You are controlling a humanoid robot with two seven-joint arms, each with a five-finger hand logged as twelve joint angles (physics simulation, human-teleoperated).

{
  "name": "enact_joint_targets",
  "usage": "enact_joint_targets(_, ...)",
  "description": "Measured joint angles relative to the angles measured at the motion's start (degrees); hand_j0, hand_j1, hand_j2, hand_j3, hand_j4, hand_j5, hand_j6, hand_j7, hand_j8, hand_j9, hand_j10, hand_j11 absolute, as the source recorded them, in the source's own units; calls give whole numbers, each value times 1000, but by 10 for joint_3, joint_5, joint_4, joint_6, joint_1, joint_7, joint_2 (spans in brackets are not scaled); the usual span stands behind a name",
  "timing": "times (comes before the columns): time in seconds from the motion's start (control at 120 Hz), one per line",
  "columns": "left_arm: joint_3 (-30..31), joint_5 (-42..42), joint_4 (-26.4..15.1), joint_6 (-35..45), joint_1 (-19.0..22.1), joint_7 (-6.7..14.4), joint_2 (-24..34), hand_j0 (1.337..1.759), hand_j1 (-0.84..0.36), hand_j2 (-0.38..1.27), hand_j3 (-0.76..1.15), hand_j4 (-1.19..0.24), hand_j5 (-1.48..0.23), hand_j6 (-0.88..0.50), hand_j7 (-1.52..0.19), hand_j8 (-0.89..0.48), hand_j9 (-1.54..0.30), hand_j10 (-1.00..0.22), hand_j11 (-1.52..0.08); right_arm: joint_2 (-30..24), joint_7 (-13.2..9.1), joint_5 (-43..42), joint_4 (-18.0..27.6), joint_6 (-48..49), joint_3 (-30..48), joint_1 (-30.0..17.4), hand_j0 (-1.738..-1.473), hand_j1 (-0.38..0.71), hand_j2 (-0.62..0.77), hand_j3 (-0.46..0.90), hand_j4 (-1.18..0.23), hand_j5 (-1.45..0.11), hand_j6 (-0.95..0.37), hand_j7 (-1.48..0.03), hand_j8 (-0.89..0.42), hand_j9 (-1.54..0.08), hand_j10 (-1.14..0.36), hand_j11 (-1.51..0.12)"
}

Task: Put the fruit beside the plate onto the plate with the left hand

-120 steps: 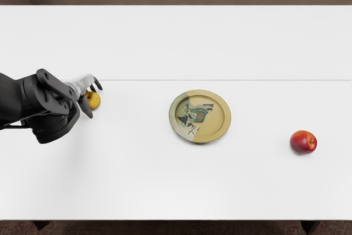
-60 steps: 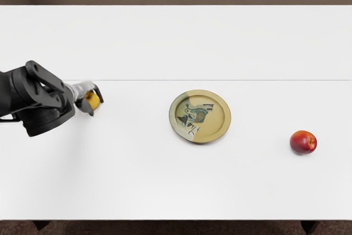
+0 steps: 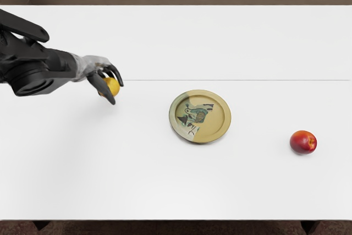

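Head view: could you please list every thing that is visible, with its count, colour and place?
table: one, white, fills most of the picture
plate: one, olive-yellow with a painted picture, near the table's middle
yellow fruit: one, yellow, left of the plate and apart from it, held in the left hand
red fruit: one, red, on the table right of the plate, apart from it
left hand: one, grey with dark fingers curled round the yellow fruit; black arm enters from the left edge
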Motion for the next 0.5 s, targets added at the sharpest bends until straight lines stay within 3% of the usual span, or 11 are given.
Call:
enact_joint_targets(0.2, -131, 8, 2, -13, 10, 29, -9, 1642, -412, 421, 9, -605, -1095, -335, -1123, -331, -1158, -678, -1194, 0, 0, 0, 0, 0, 0, 0, -1658, -337, -2, 0, -10, -13, -10, -13, -10, -13, -10, -13)
enact_joint_targets(0.283, -156, 13, 14, -12, 32, 37, -32, 1642, -430, 454, 6, -608, -1083, -340, -1119, -341, -1152, -682, -1195, 0, 0, 0, 0, 0, 0, 0, -1658, -337, -2, 0, -10, -13, -10, -13, -10, -13, -10, -13)
enact_joint_targets(0.383, -182, 24, 31, -13, 60, 41, -49, 1642, -380, 264, 4, -639, -1088, -363, -1125, -357, -1154, -722, -1195, 0, 0, 0, 0, 0, 0, 0, -1658, -337, -2, 0, -10, -13, -10, -13, -10, -13, -10, -13)
enact_joint_targets(0.5, -212, 47, 38, -15, 83, 42, -67, 1643, -383, 357, 2, -625, -1115, -356, -1128, -353, -1160, -726, -1194, 0, 0, 0, 0, 0, 0, 0, -1658, -337, -2, 0, -10, -13, -10, -13, -10, -13, -10, -13)
